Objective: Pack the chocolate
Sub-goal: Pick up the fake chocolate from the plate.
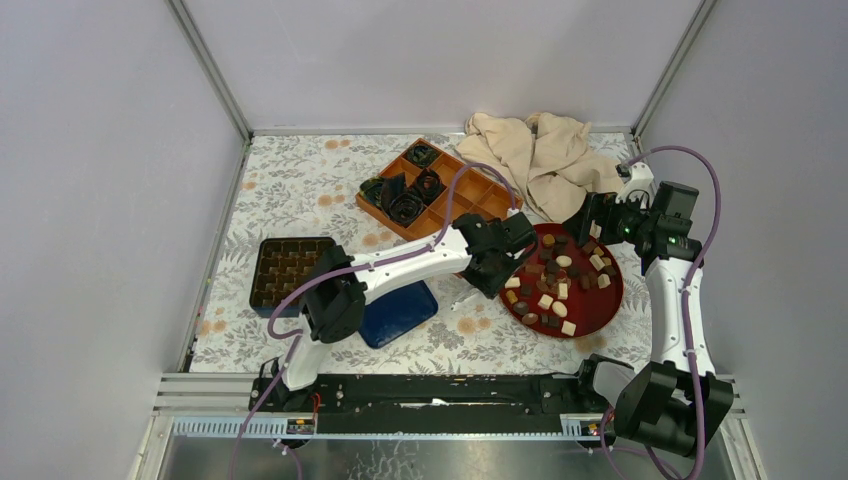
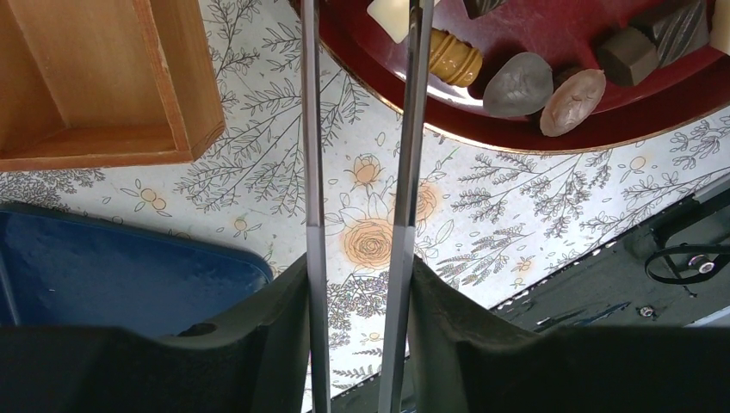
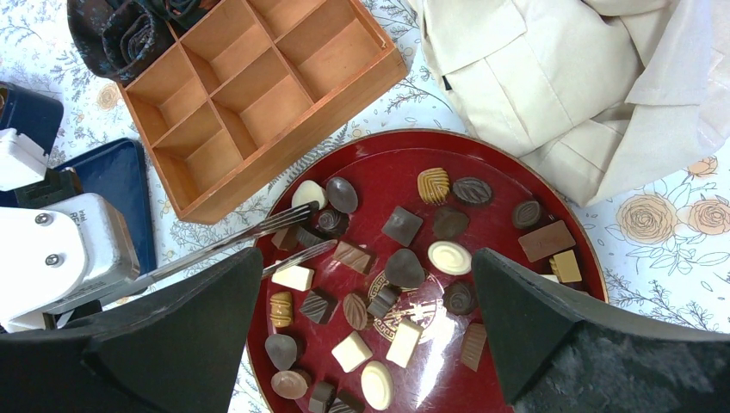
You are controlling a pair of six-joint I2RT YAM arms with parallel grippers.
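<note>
The chocolate (image 1: 556,280) lies as several dark, brown and cream pieces on a round red plate (image 1: 592,308). My left gripper (image 1: 500,262) is shut on a pair of metal tongs (image 2: 314,172). The tongs' tips (image 3: 303,231) reach among the pieces at the plate's left side, and I cannot tell if a piece sits between them. My right gripper (image 3: 363,258) hangs open above the plate (image 3: 379,163), over the chocolate (image 3: 402,268), with nothing between its fingers. In the left wrist view the plate's rim (image 2: 516,129) and a few pieces (image 2: 516,83) show beyond the left gripper (image 2: 357,275).
An orange wooden divided box (image 1: 440,185) stands behind the plate, with black crumpled paper cups (image 1: 405,195) in its far cells. A beige cloth (image 1: 540,155) lies at the back right. A dark compartment tray (image 1: 288,270) and a blue lid (image 1: 398,312) lie at the left.
</note>
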